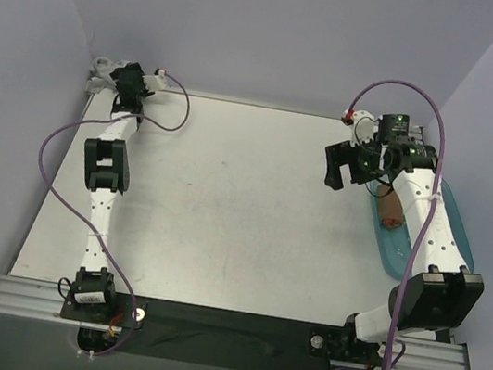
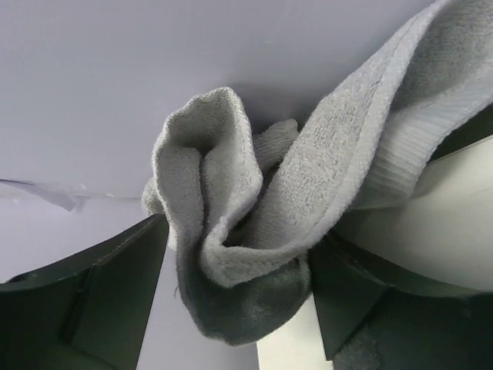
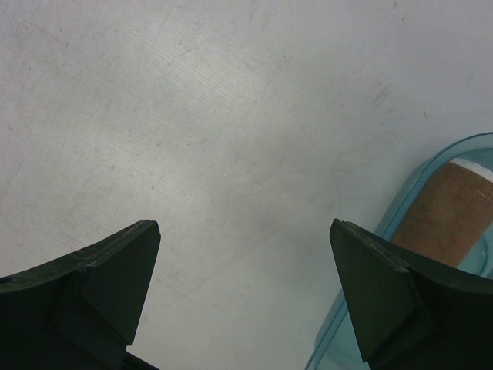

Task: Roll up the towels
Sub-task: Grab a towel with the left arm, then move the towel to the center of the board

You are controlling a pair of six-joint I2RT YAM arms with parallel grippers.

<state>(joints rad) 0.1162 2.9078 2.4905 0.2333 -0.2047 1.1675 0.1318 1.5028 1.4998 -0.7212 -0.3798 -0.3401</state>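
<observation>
Grey terry cloth is filling your left wrist view: the light grey towel (image 2: pixel 254 200) is sitting bunched and folded between the two dark fingers (image 2: pixel 108 293) of the left pincer (image 2: pixel 239 235). It is touching both of them, and one end is trailing off to the upper right of the frame, over the right-hand finger. That pincer is not yet clenching the cloth, only bracketing it. A pale wall (image 2: pixel 154 62) is showing behind the towel. In the top view this arm is reaching into the upper left corner of the table (image 1: pixel 242 213), right against the wall.

Your right pincer (image 3: pixel 245 227) is hanging released, jaws spread wide and grasping nothing, above the table in the upper right of the top view, just left of the teal tray (image 1: pixel 397 254). The rust-brown towel (image 3: pixel 451 212) is lying in that tray, apparently as a roll, partly under the right arm. One end of it is showing at the right edge of the right wrist view.

You are getting no legible writing: a small pale label (image 1: pixel 88 296) on the left arm's base is too small to read.
</observation>
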